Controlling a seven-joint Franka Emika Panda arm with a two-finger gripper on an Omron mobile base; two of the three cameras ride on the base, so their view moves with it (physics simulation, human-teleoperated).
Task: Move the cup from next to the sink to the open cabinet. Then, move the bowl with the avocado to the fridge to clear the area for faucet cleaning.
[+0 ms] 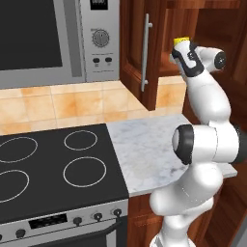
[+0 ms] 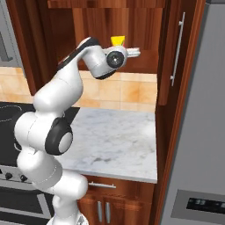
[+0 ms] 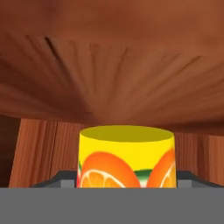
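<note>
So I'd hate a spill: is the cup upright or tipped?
Upright. In the hand view the cup has a level rim and straight sides between the hand's fingers, inside the cabinet.

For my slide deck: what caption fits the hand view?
Yellow cup with orange-slice print held upright in the pincer, inside the wooden cabinet.

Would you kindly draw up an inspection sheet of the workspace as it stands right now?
Surface: marble counter beside a black stove.
Job's things: yellow cup upright between the gripper fingers, raised at the open cabinet, in front of its wooden inside.
Clutter: nothing seen.
Grippers: gripper closed on the cup, arm stretched up to the cabinet.
Cables: nothing seen.
Surroundings: microwave above the stove, tiled backsplash, grey fridge on the right.
</note>
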